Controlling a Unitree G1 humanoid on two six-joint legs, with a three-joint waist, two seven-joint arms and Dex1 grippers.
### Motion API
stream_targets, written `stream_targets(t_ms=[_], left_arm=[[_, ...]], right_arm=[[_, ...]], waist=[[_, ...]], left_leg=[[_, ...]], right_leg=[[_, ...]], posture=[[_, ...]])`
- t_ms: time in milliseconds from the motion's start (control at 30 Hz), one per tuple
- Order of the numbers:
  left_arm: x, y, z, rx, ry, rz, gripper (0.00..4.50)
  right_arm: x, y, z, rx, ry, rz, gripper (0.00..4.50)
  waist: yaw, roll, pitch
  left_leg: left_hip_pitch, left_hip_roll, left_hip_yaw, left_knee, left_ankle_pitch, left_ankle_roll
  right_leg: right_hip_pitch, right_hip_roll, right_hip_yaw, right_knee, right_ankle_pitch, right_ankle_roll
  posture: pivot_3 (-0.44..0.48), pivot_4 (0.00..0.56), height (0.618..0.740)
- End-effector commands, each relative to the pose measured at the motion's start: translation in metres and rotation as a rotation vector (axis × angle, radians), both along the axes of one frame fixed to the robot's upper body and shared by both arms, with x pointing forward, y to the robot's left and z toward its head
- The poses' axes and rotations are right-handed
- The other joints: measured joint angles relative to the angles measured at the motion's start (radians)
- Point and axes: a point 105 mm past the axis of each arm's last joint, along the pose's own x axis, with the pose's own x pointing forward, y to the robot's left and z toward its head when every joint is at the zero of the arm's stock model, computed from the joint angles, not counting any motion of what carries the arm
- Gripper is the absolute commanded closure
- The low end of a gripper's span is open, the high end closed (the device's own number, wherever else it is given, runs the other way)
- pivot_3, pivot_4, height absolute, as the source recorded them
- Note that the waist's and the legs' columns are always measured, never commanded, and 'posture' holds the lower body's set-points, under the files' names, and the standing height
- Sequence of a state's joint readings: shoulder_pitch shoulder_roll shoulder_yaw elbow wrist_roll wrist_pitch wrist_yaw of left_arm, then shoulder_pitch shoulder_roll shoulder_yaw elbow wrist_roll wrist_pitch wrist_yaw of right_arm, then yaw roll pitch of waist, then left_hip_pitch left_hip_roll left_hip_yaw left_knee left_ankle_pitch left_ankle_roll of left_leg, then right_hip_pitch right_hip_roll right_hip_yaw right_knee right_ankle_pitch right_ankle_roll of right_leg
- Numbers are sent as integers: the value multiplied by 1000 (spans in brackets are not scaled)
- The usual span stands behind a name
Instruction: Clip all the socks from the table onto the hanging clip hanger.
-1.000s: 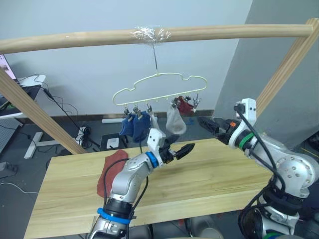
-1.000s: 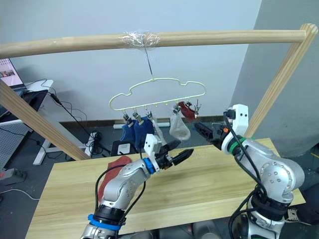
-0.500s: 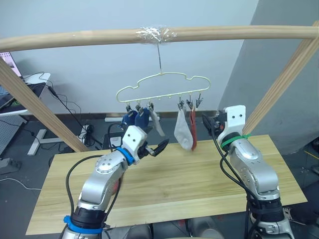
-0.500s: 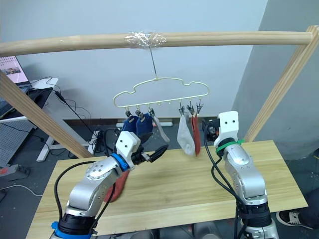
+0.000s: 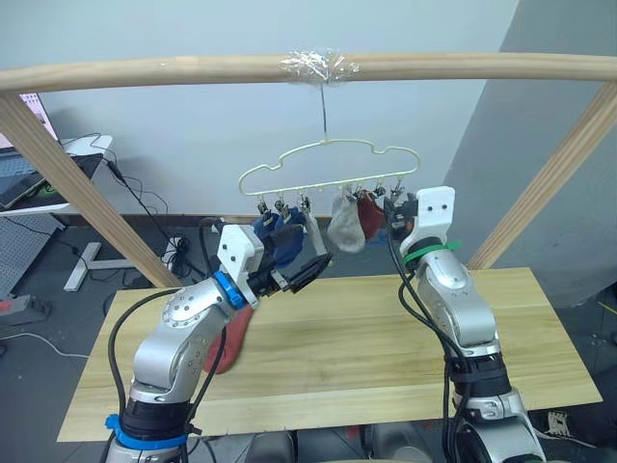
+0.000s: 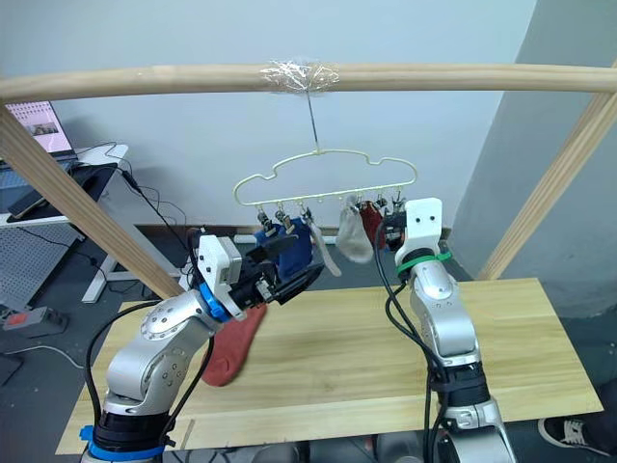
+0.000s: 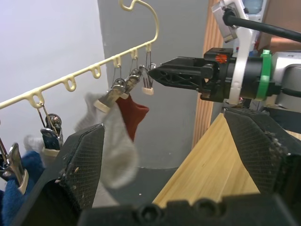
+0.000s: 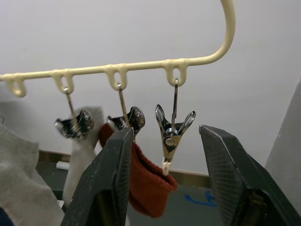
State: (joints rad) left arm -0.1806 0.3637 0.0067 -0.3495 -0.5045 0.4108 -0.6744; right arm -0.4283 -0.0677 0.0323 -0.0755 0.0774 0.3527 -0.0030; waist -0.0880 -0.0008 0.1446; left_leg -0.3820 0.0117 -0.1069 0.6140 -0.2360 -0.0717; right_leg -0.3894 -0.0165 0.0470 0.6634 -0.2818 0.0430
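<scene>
- Grey wall and a thick wooden pole (image 5: 145,69) fill the upper part of the head views; the pole runs across the top of the frame so that the clip hanger can be hung from it by its hook at upper centre.
- Below, the table (image 5: 540,328) of light planks spans the lower half of the frame, and one rust-red sock (image 6: 234,345) is seen lying on its left part, partly hidden behind the left arm; it is judged to be the last one not yet clipped.
- At centre frame, the clip hanger (image 5: 328,159) is hung at arm height, so both grippers can be brought to its row of clips.
- On the hanger, the blue socks (image 6: 294,249) are clipped at the left end, a light grey sock (image 5: 344,222) and a second rust-red sock (image 8: 148,181) towards the right end.
- The left gripper (image 5: 307,272) is held just below and in front of the blue socks, at centre left of the frame; its fingers are spread wide with nothing between them, and the sock on the table lies well below and to its left.
- The right gripper (image 8: 164,165) is raised to the right end of the hanger, fingers parted and holding nothing.
- One free metal clip (image 8: 173,129) hangs between those parted fingers, just beside the clipped red sock; the gripper is judged to be placed there so the clip can be pressed open for the remaining sock.
</scene>
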Motion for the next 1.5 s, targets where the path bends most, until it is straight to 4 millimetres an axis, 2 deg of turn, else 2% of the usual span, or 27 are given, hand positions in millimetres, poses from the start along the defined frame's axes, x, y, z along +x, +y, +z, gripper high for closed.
stream_targets(t_ms=[33, 500, 600, 767, 1000, 1500], left_arm=[[-6, -5, 11, -13, -50, -15, 0], [-10, -7, 13, -16, -50, -19, 0], [-11, -6, 13, -13, -51, -18, 0], [-11, -7, 12, -15, -52, -18, 0], [-11, -10, 12, -18, -52, -22, 0], [-9, -11, 13, -12, -57, -26, 0]], right_arm=[[5, -1, 17, 9, -66, -22, 2160], [21, -6, 15, 8, -50, -67, 2160], [19, -5, 16, 11, -53, -57, 2160], [5, 0, 23, 33, -117, 10, 2160], [-6, -7, 16, 23, -115, 8, 2160], [2, -5, -2, -24, -51, -3, 2160]], waist=[[1, 0, 0], [3, 0, 0], [3, 0, 0], [5, 0, 0], [5, 0, 0], [5, 0, 0]], left_leg=[[0, 0, 0, 0, 0, 0], [0, 0, 0, 0, 0, 0], [0, 0, 0, 0, 0, 0], [0, 0, 0, 0, 0, 0], [1, 0, 0, 0, 0, 0], [2, 0, 0, 1, 0, 0]], right_leg=[[0, 0, 0, 0, 0, 0], [0, 0, 0, 1, 0, 0], [0, 0, 0, 1, 0, 0], [0, 0, 0, 1, 0, 0], [0, 0, 0, 2, 0, 0], [0, 0, 0, 3, 0, 0]], posture=[[-40, 92, 740], [-25, 100, 740], [-25, 102, 740], [-26, 107, 740], [-32, 111, 740], [-31, 110, 740]])
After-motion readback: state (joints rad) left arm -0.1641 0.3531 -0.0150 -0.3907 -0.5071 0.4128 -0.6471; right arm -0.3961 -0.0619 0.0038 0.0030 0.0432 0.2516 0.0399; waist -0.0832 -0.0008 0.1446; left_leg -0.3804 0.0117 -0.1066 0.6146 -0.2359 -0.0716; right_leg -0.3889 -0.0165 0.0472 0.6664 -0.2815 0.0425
